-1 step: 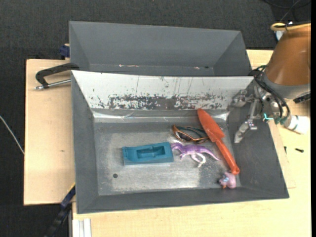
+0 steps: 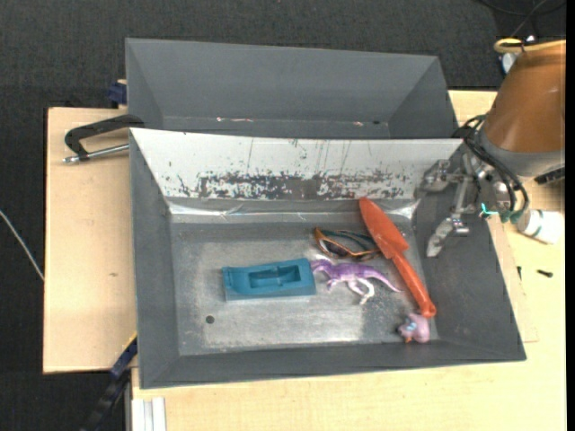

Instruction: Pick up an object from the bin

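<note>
Hanging just to the right of the long orange piece [image 2: 395,250], above the sloped side wall of the bin [image 2: 153,268], the tool [image 2: 444,238] carries nothing that I can make out; whether it is open or closed I cannot tell. That orange piece looks the nearest candidate: a slim, glossy stick, broader at its far end, narrowing toward the front, lying slantwise on the bin floor. A grip across it could make it roll or skid away, I'd guess. The purple dinosaur [image 2: 355,277] just beside its left flank, or the small pink toy [image 2: 415,330] at its near tip, could get nudged or caught too.
</note>
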Controlling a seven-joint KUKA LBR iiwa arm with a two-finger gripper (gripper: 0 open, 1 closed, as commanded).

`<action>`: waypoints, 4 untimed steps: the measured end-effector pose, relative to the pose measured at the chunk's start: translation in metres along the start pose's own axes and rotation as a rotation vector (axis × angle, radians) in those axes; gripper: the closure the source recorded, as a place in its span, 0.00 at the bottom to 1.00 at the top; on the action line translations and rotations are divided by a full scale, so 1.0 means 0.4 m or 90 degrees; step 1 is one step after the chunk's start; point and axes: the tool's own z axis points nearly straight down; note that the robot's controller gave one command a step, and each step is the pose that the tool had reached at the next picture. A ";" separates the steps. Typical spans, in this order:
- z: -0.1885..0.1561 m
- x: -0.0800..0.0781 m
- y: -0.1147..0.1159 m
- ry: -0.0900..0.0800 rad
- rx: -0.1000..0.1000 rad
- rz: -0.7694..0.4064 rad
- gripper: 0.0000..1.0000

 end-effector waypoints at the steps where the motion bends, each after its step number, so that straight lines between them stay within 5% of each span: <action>1: 0.107 0.031 0.086 -0.003 0.001 -0.044 0.00; 2: 0.227 0.037 0.119 0.001 -0.002 -0.246 1.00; 3: 0.227 0.037 0.119 0.001 -0.002 -0.246 1.00; 4: -0.124 -0.005 0.133 -0.004 0.001 -0.250 1.00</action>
